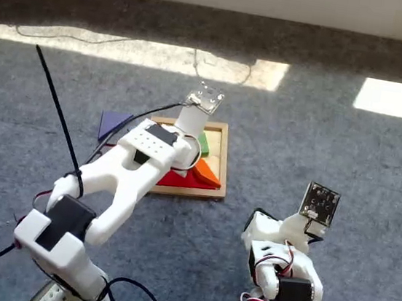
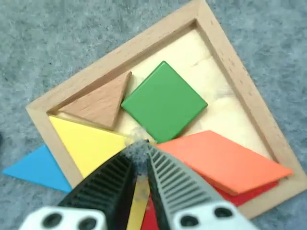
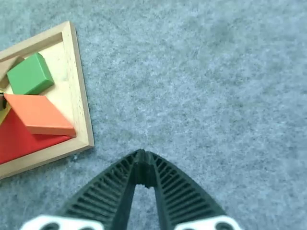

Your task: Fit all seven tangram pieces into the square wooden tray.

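The square wooden tray (image 2: 115, 52) holds a plain wooden triangle (image 2: 98, 103), a green square (image 2: 165, 100), a yellow triangle (image 2: 88, 143), an orange parallelogram (image 2: 223, 160) and a red triangle (image 2: 252, 194). The orange piece lies partly over the red one. A blue triangle (image 2: 41, 167) rests on the carpet just outside the tray's rim. A purple piece (image 1: 114, 125) lies on the carpet left of the tray (image 1: 223, 160). My left gripper (image 2: 139, 144) is shut and holds nothing, its tips over the tray's middle where yellow, green and orange meet. My right gripper (image 3: 142, 167) is shut over bare carpet beside the tray (image 3: 79, 91).
Grey carpet covers the whole floor. The left arm (image 1: 140, 165) stretches over the tray, and the right arm (image 1: 283, 256) stays folded at the near right. A black cable (image 1: 56, 107) slants up at the left. Open carpet lies right of the tray.
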You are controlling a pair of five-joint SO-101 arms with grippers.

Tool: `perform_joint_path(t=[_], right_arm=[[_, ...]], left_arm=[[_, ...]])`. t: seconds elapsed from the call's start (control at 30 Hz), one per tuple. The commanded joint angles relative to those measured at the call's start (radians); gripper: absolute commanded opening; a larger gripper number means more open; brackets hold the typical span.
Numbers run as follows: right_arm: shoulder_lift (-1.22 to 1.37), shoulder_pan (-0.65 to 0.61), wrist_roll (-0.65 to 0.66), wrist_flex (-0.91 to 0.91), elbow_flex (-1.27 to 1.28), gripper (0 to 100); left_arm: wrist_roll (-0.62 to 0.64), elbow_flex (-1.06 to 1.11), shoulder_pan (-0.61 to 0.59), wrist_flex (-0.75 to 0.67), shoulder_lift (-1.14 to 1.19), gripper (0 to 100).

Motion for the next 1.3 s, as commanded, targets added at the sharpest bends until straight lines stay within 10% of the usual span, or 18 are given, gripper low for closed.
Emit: perform_joint_path(t=[0.0, 0.57, 1.27], right_arm=[[-0.002, 0.01, 0.006, 0.002, 0.124, 0.5], [-0.002, 0.01, 0.006, 0.002, 0.124, 0.5], [-0.002, 0.039, 0.002, 0.001, 0.124, 0.5]], left_arm=[[-0.005, -0.11, -0.01, -0.018, 0.059, 0], [-0.005, -0.176, 0.163, -0.02, 0.073, 0], [-0.006, -0.196, 0.054, 0.206, -0.065, 0]])
